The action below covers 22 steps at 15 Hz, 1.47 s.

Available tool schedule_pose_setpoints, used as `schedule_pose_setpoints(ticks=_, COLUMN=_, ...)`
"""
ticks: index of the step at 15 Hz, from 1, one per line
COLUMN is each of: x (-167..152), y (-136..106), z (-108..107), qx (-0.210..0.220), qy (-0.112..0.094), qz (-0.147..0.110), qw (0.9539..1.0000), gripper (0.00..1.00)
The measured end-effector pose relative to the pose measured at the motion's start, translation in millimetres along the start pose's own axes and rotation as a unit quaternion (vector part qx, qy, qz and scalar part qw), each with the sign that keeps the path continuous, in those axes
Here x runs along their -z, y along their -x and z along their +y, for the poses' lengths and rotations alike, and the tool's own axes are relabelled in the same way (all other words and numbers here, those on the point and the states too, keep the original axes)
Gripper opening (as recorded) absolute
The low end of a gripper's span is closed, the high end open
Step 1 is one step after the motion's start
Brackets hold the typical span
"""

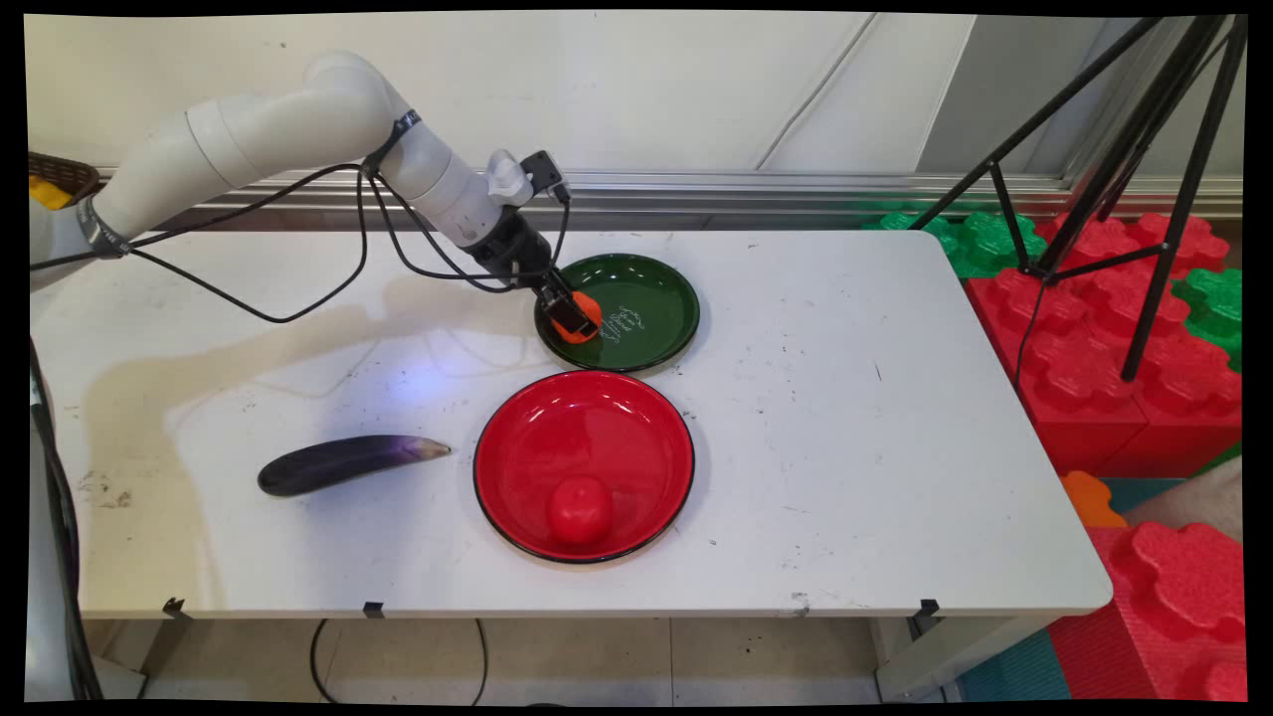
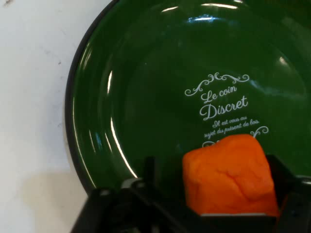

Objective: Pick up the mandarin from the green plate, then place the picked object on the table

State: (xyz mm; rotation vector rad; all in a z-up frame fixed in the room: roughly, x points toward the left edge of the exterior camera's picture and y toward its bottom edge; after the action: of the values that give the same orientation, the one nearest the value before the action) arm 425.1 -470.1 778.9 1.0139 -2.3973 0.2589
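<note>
White table: green plate behind red plate; tomato in red plate; eggplant left of it. Gripper open around orange block, low over green plate's left part. Advice: close on block, then lift straight.
</note>
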Motion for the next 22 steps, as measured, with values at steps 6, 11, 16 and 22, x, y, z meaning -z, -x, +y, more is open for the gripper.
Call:
schedule_pose_setpoints(ticks=6, x=-5, y=-3, z=0, qx=0.004, qy=0.001, qz=0.0, qw=1.0, gripper=0.0)
schedule_pose_setpoints(ticks=11, x=5, y=-5, z=0, qx=0.009, qy=-0.002, qz=0.006, qw=0.9999, gripper=0.0)
schedule_pose_setpoints(ticks=16, x=39, y=-1, z=4, qx=0.009, qy=-0.003, qz=0.018, qw=0.9998, gripper=0.0)
schedule_pose_setpoints(ticks=22, x=80, y=9, z=9, qx=0.002, qy=0.0, qz=0.019, qw=0.9998, gripper=0.0)
